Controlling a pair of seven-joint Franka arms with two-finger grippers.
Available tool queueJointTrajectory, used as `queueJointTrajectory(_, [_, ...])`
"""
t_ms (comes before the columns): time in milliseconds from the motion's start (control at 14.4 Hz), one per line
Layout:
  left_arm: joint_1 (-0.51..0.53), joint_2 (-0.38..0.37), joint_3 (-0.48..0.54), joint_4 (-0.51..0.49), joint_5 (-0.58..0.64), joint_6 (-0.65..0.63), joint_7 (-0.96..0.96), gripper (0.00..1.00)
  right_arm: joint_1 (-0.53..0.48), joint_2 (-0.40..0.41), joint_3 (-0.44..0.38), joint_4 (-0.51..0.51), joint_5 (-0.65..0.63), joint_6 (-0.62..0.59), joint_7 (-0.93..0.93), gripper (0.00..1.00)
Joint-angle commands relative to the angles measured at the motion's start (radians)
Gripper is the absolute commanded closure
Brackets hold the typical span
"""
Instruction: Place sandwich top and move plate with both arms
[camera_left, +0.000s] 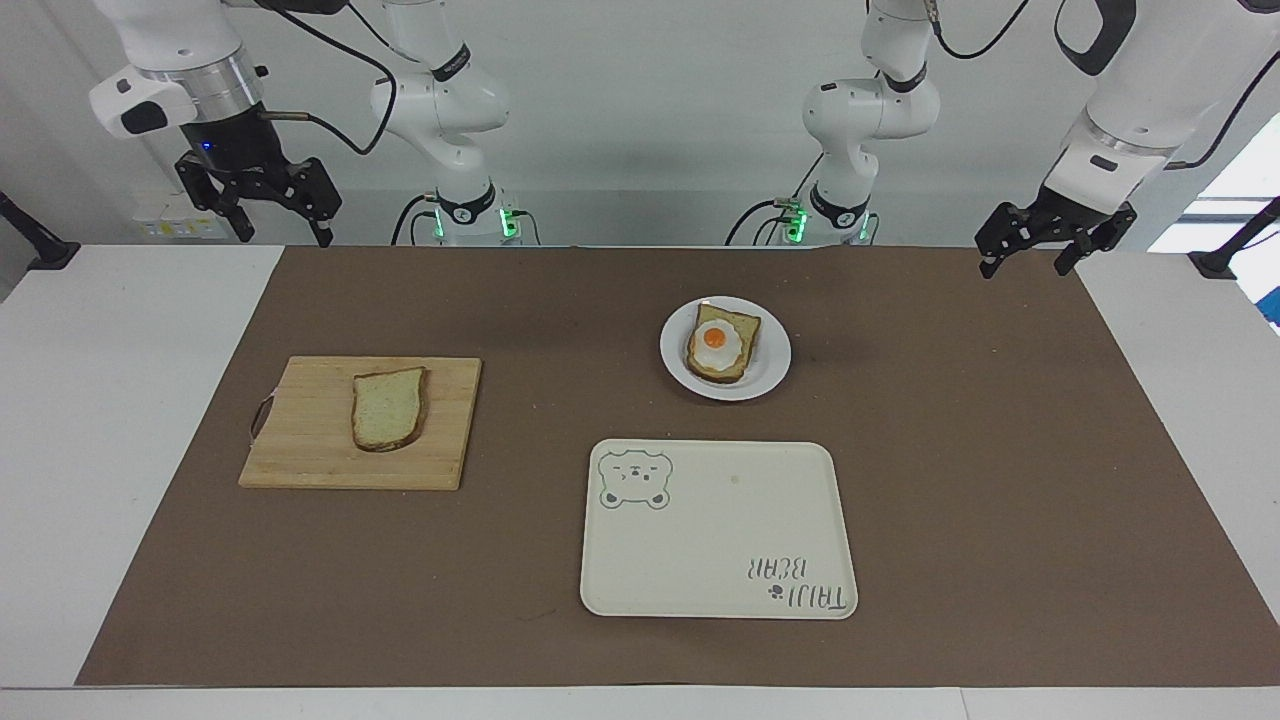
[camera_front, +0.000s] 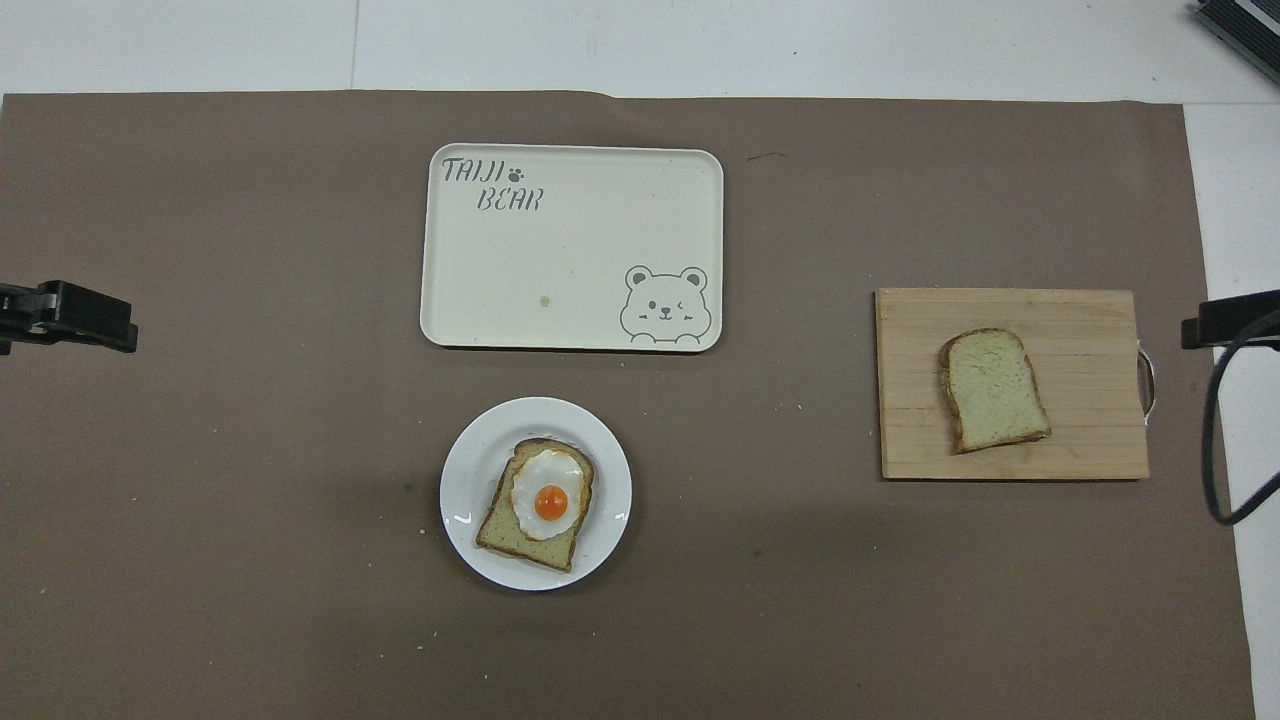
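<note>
fingers (camera_left: 1000, 262) apart; pale speckled sandwich top (camera_left: 389, 407)

Both views are bright and evenly lit, the light diffuse and coming from above. Shadows are soft and short: a thin dark rim hugs the plate (camera_left: 770, 372), the tray (camera_left: 716, 570) and the cutting board (camera_left: 300, 440), and faint blurred patches darken the brown mat (camera_left: 1000, 480) beside the plate. The plate's rim carries small specular glints in the overhead view. A window at the edge of the facing view is blown out to white. Focus is sharp throughout, and straight edges show no marked bending.
</note>
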Motion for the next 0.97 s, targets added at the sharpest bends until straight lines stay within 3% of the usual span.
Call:
queueJointTrajectory(0, [0.007,0.004,-0.001,0.010,-0.001,-0.014,0.009,0.00,-0.003,-0.015,0.006,-0.020,0.002,0.009,0.013,0.00])
queueJointTrajectory(904, [0.007,0.004,-0.001,0.010,-0.001,-0.014,0.009,0.00,-0.013,-0.027,0.003,-0.040,0.003,0.015,0.004,0.00])
